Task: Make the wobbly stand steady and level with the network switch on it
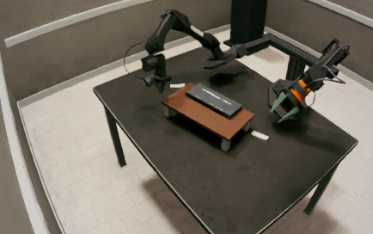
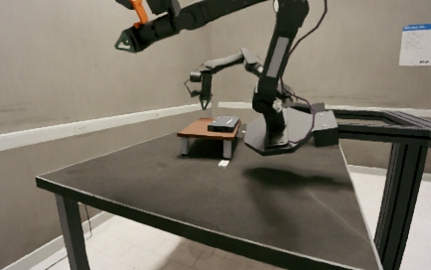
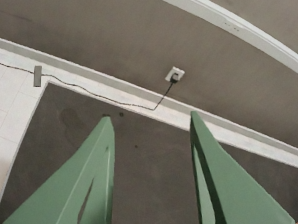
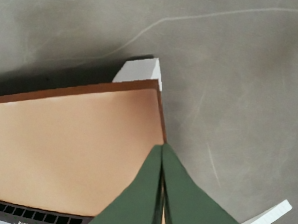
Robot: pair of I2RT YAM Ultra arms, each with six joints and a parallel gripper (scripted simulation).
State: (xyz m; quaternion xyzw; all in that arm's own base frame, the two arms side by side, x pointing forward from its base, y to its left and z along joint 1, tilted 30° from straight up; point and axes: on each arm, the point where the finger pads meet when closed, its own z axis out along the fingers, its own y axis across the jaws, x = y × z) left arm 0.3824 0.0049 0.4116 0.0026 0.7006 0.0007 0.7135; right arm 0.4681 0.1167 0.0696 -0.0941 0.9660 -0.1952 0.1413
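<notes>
The stand [image 1: 208,113] has a brown top on short grey legs and stands mid-table with the dark network switch [image 1: 213,100] on it. One white wedge [image 1: 177,85] lies on the table by the stand's far left corner. Another wedge [image 1: 259,136] lies by its near right leg. My right gripper [image 1: 157,84] is shut and empty, pointing down just above the far left corner. The right wrist view shows its tips [image 4: 160,152] over the brown top, a leg [image 4: 140,70] and a wedge [image 4: 269,216]. My left gripper [image 1: 278,114] [image 2: 130,42] is open and empty, raised high to the right of the stand.
The arms' dark base plate [image 2: 278,131] and a black frame [image 1: 296,53] stand at the table's back right. The left wrist view shows its fingers, the table edge and the wall. A high wall surrounds the floor.
</notes>
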